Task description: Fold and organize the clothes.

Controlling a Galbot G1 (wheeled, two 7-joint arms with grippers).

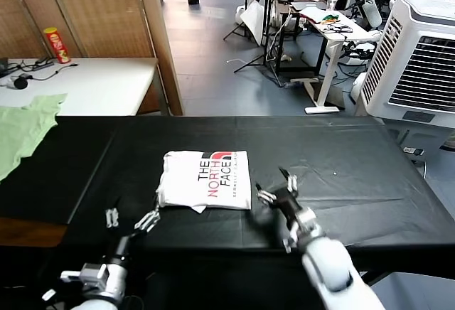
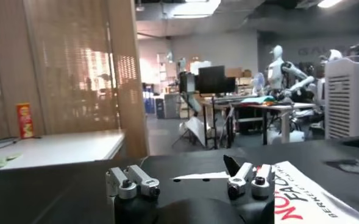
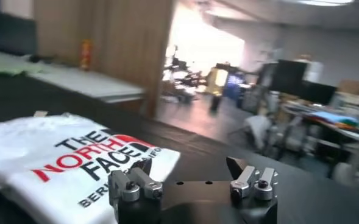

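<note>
The white T-shirt (image 1: 205,180) lies folded into a neat rectangle near the middle of the black tabletop (image 1: 355,175), its "THE NORTH FACE" print facing up, a small flap of cloth sticking out along its near edge. The left hand (image 1: 130,218) hovers just off the shirt's near left corner, fingers spread apart and holding nothing; in the left wrist view that hand (image 2: 190,181) shows the gap between its fingers wide, with the shirt (image 2: 313,195) lying beside it on one side. The right hand (image 1: 278,185) sits just beside the shirt's right edge, near its near right corner, likewise released and empty; its wrist view shows the hand (image 3: 191,181) with fingers parted above the dark cloth and the shirt (image 3: 63,158) spread close by. A light green garment (image 1: 21,129) lies at the far left, and a red can (image 1: 57,45) stands on the white table (image 1: 99,82) behind
</note>
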